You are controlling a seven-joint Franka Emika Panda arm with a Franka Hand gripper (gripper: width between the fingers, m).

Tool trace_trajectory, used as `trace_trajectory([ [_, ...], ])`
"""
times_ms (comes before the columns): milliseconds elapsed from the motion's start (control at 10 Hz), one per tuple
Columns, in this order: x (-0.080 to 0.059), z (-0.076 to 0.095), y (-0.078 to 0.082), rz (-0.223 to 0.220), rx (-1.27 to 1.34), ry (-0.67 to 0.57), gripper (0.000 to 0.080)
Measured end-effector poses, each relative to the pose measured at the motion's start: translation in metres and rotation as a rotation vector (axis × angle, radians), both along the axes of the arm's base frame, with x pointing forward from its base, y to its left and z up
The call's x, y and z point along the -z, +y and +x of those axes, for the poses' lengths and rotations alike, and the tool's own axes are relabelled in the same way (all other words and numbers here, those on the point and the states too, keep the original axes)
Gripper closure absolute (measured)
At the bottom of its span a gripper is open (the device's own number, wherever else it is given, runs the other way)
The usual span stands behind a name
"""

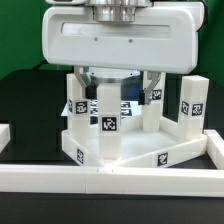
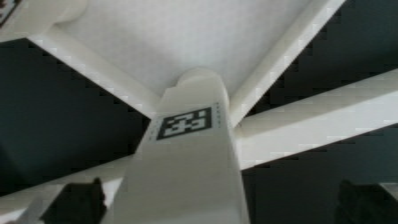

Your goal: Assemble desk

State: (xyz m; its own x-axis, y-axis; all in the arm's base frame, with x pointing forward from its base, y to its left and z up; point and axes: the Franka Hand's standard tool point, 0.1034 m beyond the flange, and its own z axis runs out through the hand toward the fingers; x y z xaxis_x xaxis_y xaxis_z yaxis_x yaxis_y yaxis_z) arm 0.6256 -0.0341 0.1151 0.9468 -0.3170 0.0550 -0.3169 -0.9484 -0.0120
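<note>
We saw the arm's white wrist housing (image 1: 118,38) filling the upper part of the exterior view, hanging over the desk top (image 1: 150,150), which lay on the black table (image 1: 25,100) inside the white border rail (image 1: 110,183). Legs stood upright on the top: one (image 1: 108,122) in front, another (image 1: 192,106) toward the exterior view's right, a third (image 1: 75,100) toward its left. The gripper (image 2: 224,200) was released, its dark fingertips (image 2: 75,200) either side of the front leg (image 2: 189,150), not clasping it.
</note>
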Motion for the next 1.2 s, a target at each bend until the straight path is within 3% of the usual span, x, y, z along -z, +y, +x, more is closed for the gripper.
trace_trajectory([
  [300,0.0003,-0.0004,-0.0043,-0.014,-0.153,0.003,0.0151],
  [500,0.0004,-0.0005,-0.0045,-0.013,-0.151,0.003,0.0416],
  [600,0.0004,-0.0005,-0.0045,-0.013,-0.151,0.003,0.0416],
  [700,0.0005,-0.0005,-0.0045,-0.012,-0.139,0.003,0.0512],
  [1200,0.0008,-0.0006,-0.0043,0.004,0.132,0.001,0.0511],
])
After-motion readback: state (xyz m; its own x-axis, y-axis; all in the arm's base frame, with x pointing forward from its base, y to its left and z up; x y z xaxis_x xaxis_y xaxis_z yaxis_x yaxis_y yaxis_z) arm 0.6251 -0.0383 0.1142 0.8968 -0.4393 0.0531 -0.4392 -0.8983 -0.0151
